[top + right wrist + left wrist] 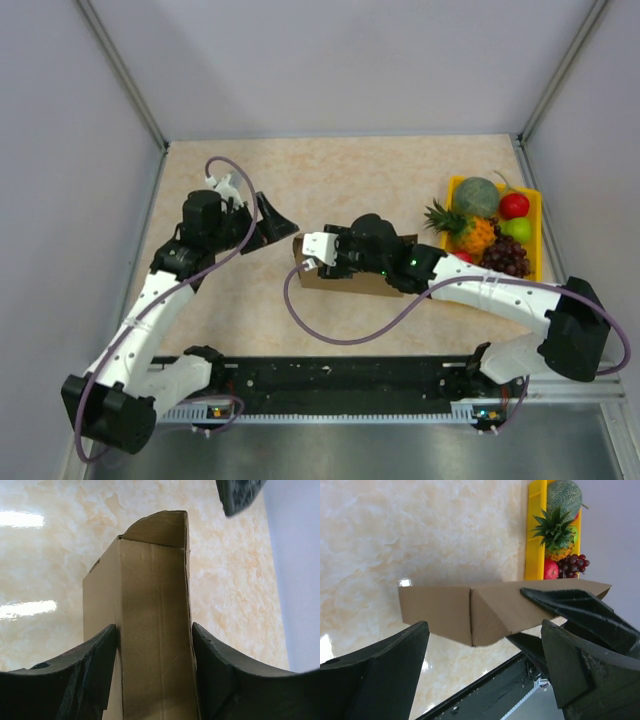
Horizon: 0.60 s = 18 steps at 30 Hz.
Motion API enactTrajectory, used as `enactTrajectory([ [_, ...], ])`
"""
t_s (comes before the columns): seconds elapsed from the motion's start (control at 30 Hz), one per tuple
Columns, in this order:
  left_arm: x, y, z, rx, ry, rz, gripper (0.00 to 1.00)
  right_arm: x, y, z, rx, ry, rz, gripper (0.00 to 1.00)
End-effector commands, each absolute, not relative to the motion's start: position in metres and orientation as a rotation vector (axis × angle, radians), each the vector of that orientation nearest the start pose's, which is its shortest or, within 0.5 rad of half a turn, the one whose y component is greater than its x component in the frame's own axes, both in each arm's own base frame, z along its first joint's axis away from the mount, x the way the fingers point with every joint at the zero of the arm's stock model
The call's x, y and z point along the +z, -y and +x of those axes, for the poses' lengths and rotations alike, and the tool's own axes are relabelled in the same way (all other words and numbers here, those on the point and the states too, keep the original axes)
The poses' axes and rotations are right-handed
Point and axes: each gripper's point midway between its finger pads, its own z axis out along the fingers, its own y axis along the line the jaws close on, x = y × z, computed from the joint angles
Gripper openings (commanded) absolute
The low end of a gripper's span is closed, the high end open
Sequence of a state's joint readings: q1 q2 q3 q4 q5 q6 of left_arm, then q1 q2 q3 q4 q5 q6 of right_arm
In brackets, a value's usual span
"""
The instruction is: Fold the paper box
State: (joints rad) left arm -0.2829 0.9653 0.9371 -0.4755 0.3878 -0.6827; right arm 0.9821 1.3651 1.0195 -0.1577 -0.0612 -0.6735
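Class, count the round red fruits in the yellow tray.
2. One red fruit sits at the tray's far end beside the melon; another lies near the grapes. The right arm may hide more.

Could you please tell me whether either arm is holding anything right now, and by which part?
The right gripper clamps the paper box between its fingers, across two opposite side walls. The left gripper is open and holds nothing.
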Motion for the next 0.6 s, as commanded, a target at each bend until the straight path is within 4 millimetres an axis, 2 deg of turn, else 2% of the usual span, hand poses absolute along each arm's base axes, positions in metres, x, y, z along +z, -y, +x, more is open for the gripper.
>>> enactTrajectory([
  [0.0, 0.264, 0.194, 0.283, -1.127, -2.077, -0.103, 0.96, 0.159, -0.327, 0.246, 0.151, -1.450, -1.614, 0.55],
  [0.03, 0.254, 0.199, 0.287, -1.149, -2.091, -0.090, 0.94, 0.159, -0.326, 0.246, 0.140, -1.450, -1.609, 0.55],
  [0.13, 0.242, 0.211, 0.287, -1.206, -2.092, -0.030, 0.89, 0.157, -0.325, 0.246, 0.128, -1.451, -1.604, 0.55],
  [0.17, 0.239, 0.215, 0.283, -1.224, -2.099, -0.005, 0.82, 0.156, -0.325, 0.247, 0.127, -1.454, -1.599, 0.55],
  [0.27, 0.224, 0.214, 0.278, -1.198, -2.118, -0.001, 0.72, 0.157, -0.325, 0.247, 0.130, -1.465, -1.582, 0.56],
  [0.37, 0.206, 0.208, 0.273, -1.159, -2.149, -0.014, 0.66, 0.164, -0.325, 0.247, 0.146, -1.479, -1.539, 0.59],
  [0.5, 0.187, 0.206, 0.267, -1.147, -2.185, -0.024, 0.58, 0.181, -0.324, 0.249, 0.176, -1.515, -1.433, 0.69],
  [0.57, 0.179, 0.205, 0.266, -1.141, -2.199, -0.030, 0.55, 0.202, -0.322, 0.250, 0.209, -1.545, -1.323, 0.77],
])
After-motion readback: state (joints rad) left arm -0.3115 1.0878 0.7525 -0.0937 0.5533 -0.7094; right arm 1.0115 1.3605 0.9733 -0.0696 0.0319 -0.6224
